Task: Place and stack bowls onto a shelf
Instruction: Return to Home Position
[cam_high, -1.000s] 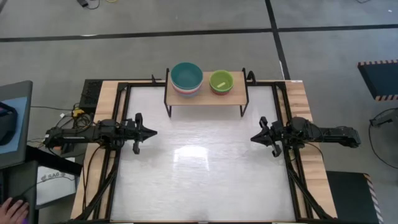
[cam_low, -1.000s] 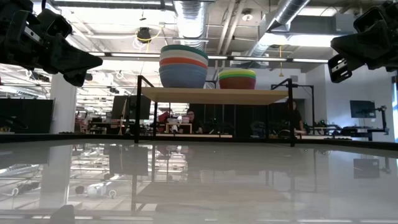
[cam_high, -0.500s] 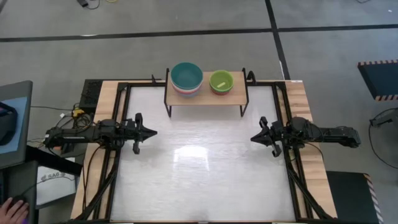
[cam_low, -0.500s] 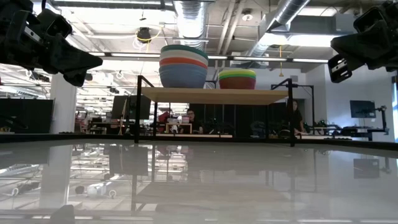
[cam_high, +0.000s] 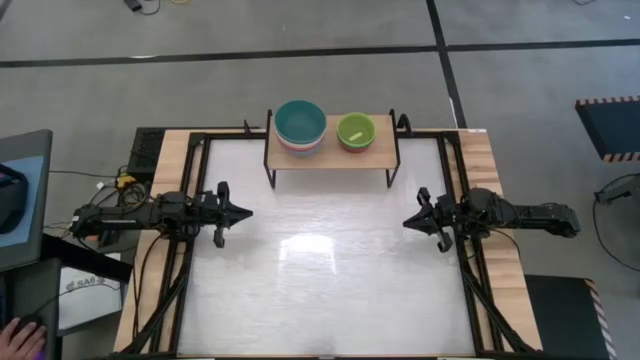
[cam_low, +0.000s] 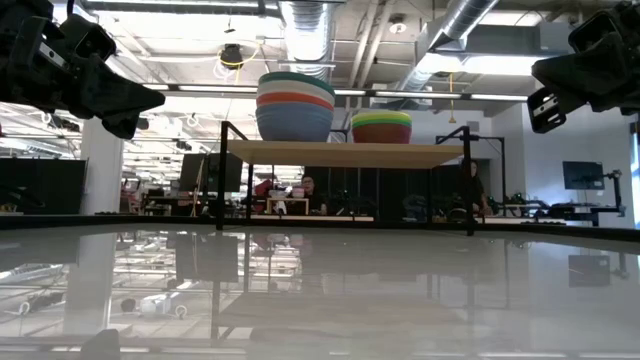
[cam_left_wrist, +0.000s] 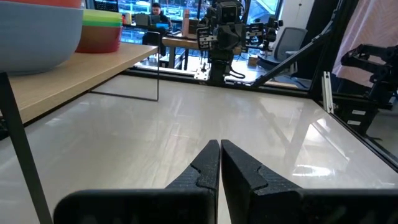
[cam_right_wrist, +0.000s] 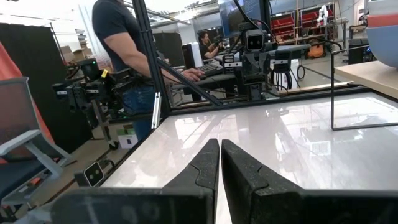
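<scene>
The shelf (cam_high: 385, 150), a wood plank on thin black legs, stands at the table's far edge. On it sit two stacks of bowls: a larger stack (cam_low: 295, 106) with slate blue at the bottom and teal on top (cam_high: 300, 122), and a smaller stack (cam_low: 381, 126) topped by lime green (cam_high: 355, 130). My left gripper (cam_high: 246, 211) hovers shut at the table's left side. My right gripper (cam_high: 407, 222) hovers shut at the right side. Both are raised above the table and far from the shelf.
The white table top (cam_high: 320, 280) lies between the two arms. Black frame rails run along the table's sides (cam_high: 190, 250). People show in the room beyond the table, one standing (cam_right_wrist: 124, 43) and one seated at a desk (cam_low: 305, 190).
</scene>
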